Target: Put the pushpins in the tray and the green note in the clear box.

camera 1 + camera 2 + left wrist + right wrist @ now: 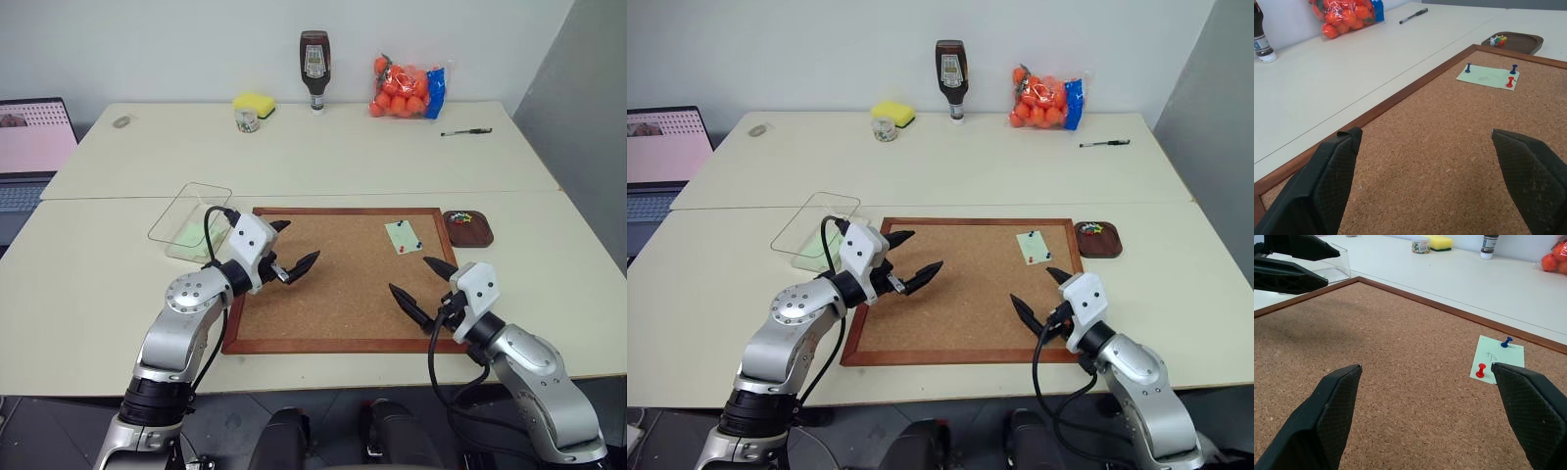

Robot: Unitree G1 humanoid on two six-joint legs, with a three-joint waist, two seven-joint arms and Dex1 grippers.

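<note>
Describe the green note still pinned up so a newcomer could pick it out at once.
Start at the large wood-framed corkboard in the middle of the pale table. In its far right corner, near the small dark brown wooden tray, lies a small pale mint-green square paper note. Blue and red pushpins hold it down, whereas the other green slip lies in the clear plastic box.
</note>
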